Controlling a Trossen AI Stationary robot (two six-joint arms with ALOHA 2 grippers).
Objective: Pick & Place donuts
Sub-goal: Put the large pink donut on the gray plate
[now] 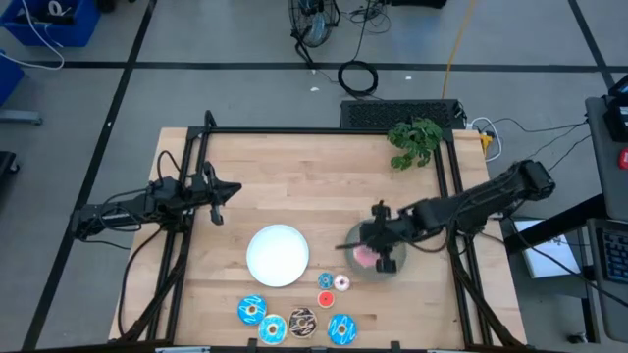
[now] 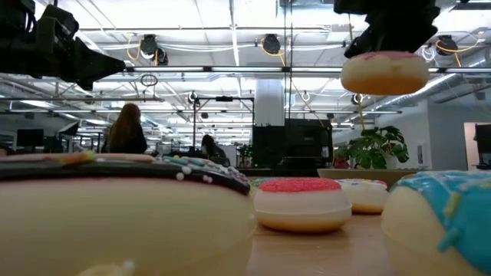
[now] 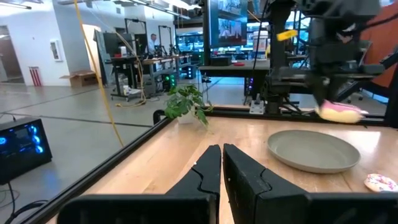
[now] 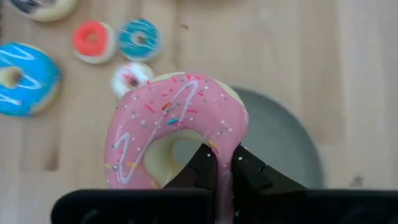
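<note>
My right gripper (image 4: 222,169) is shut on a pink-iced donut (image 4: 177,134) with sprinkles and holds it in the air over a grey plate (image 4: 283,146). In the high view that gripper (image 1: 376,245) hangs above the plate (image 1: 394,265) at the table's right. Three blue donuts (image 1: 252,310) and a brown one (image 1: 301,321) lie flat in a row near the front edge. Behind them lie a tiny red one (image 1: 326,281), a pale pink one (image 1: 341,283) and a small blue one (image 1: 325,299). My left gripper (image 1: 221,191) waits shut at the left, touching nothing. My right gripper pinches the pink donut's ring (image 4: 225,155) at one side, one finger (image 4: 200,167) at the hole and the other (image 4: 250,169) outside the rim. The fingers slant down from the table's right. The donut (image 2: 383,73) is lifted clear, high above the table.
A white plate (image 1: 278,255) sits left of the grey one, at the table's middle. A green plant (image 1: 416,140) stands at the far right corner. Black frame rails (image 1: 324,129) run along the table's edges. People show in the room beyond the table in the low view.
</note>
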